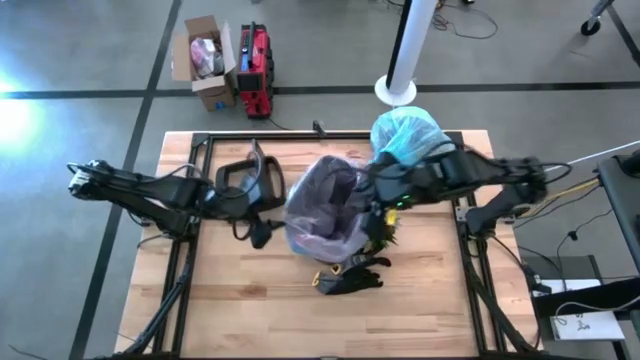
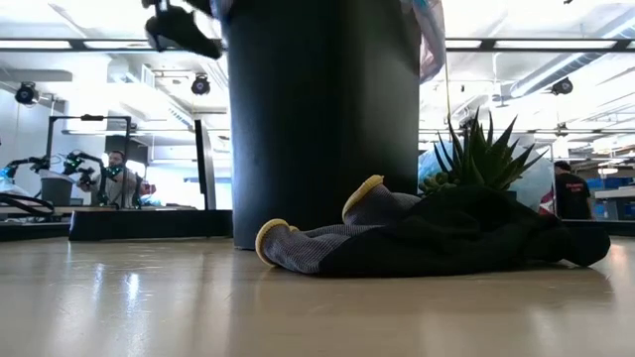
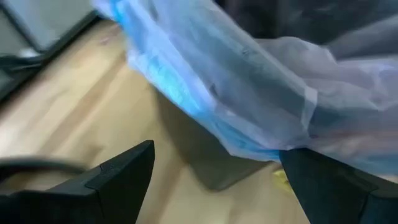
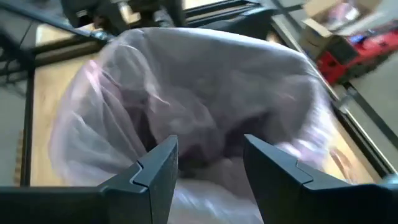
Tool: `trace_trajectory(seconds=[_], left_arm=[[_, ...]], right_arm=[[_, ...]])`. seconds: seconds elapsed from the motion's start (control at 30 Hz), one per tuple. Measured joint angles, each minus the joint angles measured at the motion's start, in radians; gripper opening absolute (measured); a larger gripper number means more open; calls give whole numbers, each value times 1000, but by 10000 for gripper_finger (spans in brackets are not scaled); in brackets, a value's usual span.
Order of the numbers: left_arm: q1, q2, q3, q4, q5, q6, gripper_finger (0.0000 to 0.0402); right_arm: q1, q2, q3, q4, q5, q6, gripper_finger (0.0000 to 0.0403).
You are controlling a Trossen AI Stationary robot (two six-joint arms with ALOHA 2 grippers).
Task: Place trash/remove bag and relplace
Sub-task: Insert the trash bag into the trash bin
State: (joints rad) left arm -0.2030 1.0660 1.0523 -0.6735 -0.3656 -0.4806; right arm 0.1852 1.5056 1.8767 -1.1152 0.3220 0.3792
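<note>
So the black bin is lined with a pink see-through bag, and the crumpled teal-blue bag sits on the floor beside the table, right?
Not quite. The high view shows the crumpled teal-blue plastic bag lying on the wooden table, behind the black bin, not on the floor. The pink translucent bag does line the bin.

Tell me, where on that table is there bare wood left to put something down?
The front strip of the table, nearer than the glove, is bare, as is the back left corner beside the frame. The middle is crowded: the bin with its pink bag, the plant, the teal bag and both arms' hands, left and right.
</note>
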Motion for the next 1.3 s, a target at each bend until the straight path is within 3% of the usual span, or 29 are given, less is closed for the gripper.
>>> trace_trajectory(seconds=[0.2, 0.4, 0.7, 0.9, 1.03, 1.17, 1.3], left_arm=[[-50, 46, -82, 294, 81, 1, 333], [-140, 85, -83, 318, 70, -7, 333], [-161, 198, -83, 462, 62, 48, 333], [-165, 152, -83, 383, 54, 44, 333], [-175, 97, -83, 298, -7, 32, 333], [-184, 52, -83, 243, -49, 27, 333], [-190, 27, -96, 228, -68, 22, 333]], right_arm=[[-14, 200, 204, -89, -43, -50, 176], [-61, 327, 339, -289, -111, -9, 177], [-126, 479, 398, -263, -315, 107, 175], [-141, 522, 395, -262, -394, 120, 164], [-157, 526, 360, -242, -421, 121, 151], [-173, 526, 309, -205, -529, 130, 138], [-183, 526, 276, -189, -546, 122, 127]])
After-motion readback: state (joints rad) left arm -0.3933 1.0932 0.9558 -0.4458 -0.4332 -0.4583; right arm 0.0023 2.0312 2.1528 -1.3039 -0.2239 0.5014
